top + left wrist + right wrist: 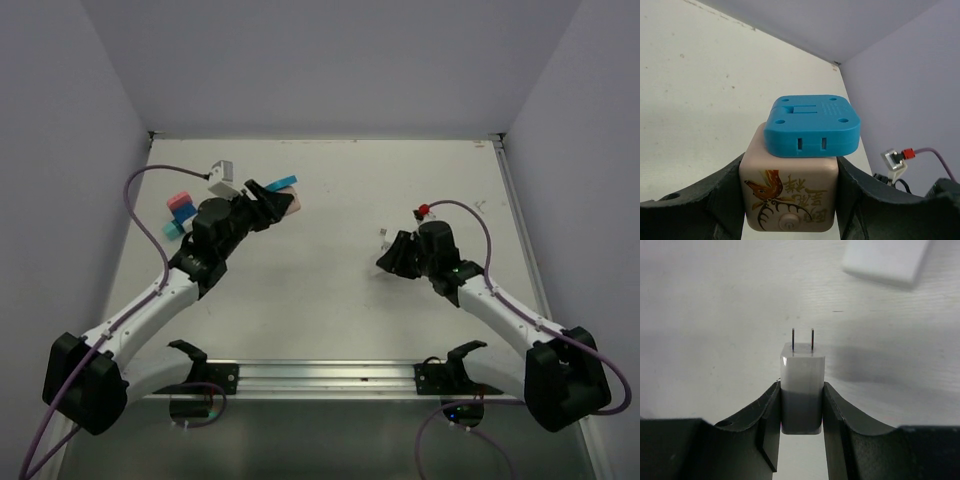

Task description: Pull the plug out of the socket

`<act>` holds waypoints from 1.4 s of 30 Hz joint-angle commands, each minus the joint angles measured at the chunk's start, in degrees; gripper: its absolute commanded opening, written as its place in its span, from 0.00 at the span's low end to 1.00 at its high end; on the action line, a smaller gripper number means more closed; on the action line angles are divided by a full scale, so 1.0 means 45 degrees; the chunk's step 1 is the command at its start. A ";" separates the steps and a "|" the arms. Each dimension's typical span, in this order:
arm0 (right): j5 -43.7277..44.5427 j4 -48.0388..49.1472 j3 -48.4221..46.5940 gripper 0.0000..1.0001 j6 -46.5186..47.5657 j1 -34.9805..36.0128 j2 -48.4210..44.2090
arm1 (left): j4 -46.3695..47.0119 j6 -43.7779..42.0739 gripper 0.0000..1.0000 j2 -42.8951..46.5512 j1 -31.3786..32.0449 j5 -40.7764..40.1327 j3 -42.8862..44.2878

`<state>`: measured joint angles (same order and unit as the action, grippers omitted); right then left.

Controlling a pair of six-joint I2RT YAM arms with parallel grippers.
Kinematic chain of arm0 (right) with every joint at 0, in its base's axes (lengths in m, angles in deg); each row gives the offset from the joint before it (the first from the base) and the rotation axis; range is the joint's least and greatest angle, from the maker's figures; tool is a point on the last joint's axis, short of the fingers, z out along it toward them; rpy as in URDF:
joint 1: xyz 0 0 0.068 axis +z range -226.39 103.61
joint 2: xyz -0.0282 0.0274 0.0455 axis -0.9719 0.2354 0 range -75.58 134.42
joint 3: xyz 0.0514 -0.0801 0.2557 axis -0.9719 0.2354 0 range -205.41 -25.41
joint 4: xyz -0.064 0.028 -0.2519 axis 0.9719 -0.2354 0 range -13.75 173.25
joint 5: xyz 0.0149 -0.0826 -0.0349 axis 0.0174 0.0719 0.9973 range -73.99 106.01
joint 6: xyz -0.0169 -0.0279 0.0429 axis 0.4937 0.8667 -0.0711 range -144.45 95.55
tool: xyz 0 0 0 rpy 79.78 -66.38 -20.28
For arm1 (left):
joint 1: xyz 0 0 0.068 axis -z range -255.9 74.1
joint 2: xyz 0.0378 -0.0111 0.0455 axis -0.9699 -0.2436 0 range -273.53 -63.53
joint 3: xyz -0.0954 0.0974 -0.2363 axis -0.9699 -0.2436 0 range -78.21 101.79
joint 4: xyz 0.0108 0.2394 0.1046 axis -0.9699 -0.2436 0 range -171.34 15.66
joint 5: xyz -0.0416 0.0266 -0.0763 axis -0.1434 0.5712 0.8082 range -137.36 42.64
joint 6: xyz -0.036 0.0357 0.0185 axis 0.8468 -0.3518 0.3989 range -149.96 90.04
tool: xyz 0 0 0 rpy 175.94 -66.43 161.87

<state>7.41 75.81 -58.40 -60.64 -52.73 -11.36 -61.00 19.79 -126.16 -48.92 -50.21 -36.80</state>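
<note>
A: Where was the plug (801, 375) at that moment?

B: It was free of the socket. Both its prongs (793, 339) stood bare, and the right tool (801, 410) held its white body, with one finger pressed on each side.

A: And the socket (790, 180)?

B: It was a beige block with a drawing on the front, and a blue slotted piece (812, 125) sat on top of it. The left tool (790, 205) was closed around the beige block from both sides. The two slots in the blue piece were empty.

A: How did the two things lie to each other?

B: In the top view they were well apart: the socket over the left half of the surface (330, 310), the plug to the right of the middle. Neither one touched the surface; both were lifted.

A: So which step was in hand?

B: In my judgement the pulling itself was done, because nothing joined plug and socket. Only the finishing was left.

A: What would the next move need?

B: I think each arm should lower its thing gently and then spread its fingers. The right arm should lay the plug on its side, so it does not tip. The left one should set the block flat, otherwise the blue piece may slide off if it is loose. I could not see how it was fixed.
</note>
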 commanded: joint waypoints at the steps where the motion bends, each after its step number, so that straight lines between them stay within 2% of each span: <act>1: -0.0081 0.0794 0.0747 0.00 -0.0552 -0.1540 -0.0756 | -0.0679 -0.1426 0.00 0.0558 -0.0097 0.2154 -0.0079; 7: 0.0251 0.0482 0.1861 0.00 -0.0845 -0.4547 -0.1869 | -0.1792 -0.2755 0.00 0.1066 -0.0078 0.3855 -0.0452; 10: -0.0021 0.1161 0.2252 0.00 -0.0943 -0.5721 -0.1735 | -0.2281 -0.3438 0.00 0.1203 -0.0078 0.4732 -0.0510; 13: -0.0607 0.2137 0.2332 0.00 -0.1176 -0.6233 -0.0779 | -0.2613 -0.3947 0.00 0.1476 -0.0078 0.5008 -0.0627; 20: -0.1154 0.4737 0.2332 0.00 -0.2193 -0.6293 0.1506 | -0.3823 -0.4923 0.00 0.2100 -0.0078 0.5614 -0.0725; 24: -0.1467 0.5365 0.1806 0.01 -0.2174 -0.6293 0.3068 | -0.4505 -0.5625 0.00 0.2355 -0.0078 0.6238 -0.0745; 27: -0.1780 0.5287 0.1414 0.17 -0.1979 -0.6312 0.3949 | -0.5053 -0.6152 0.00 0.2784 -0.0078 0.6259 -0.0706; 28: -0.1683 0.5190 0.1452 0.28 -0.1921 -0.6312 0.3989 | -0.5152 -0.6290 0.00 0.2901 -0.0078 0.6220 -0.0744; 30: -0.1372 0.4840 0.1492 0.37 -0.1804 -0.6313 0.3815 | -0.5521 -0.6699 0.00 0.3175 -0.0078 0.6142 -0.0745; 31: -0.1235 0.4335 0.1511 0.48 -0.1648 -0.6332 0.3697 | -0.5621 -0.6818 0.00 0.3253 -0.0078 0.6103 -0.0706; 34: -0.0474 0.3164 0.1415 0.65 -0.1239 -0.6332 0.2957 | -0.5855 -0.7248 0.00 0.3449 -0.0078 0.6122 -0.0686; 37: 0.0541 0.1971 0.1084 0.79 -0.0692 -0.6332 0.1886 | -0.5953 -0.7638 0.00 0.3527 -0.0078 0.6414 -0.0745; 40: 0.1850 -0.0291 0.0439 0.86 0.0109 -0.6313 0.0791 | -0.6090 -0.8048 0.00 0.3527 -0.0078 0.6707 -0.0803; 42: 0.1582 -0.0824 -0.0029 0.89 0.0732 -0.6332 0.0203 | -0.6168 -0.8341 0.00 0.3508 -0.0078 0.6747 -0.0881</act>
<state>10.45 80.72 -53.77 -63.17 -80.97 -6.22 -89.54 -13.69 -111.32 -48.90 -22.19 -40.62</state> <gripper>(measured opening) 0.875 0.629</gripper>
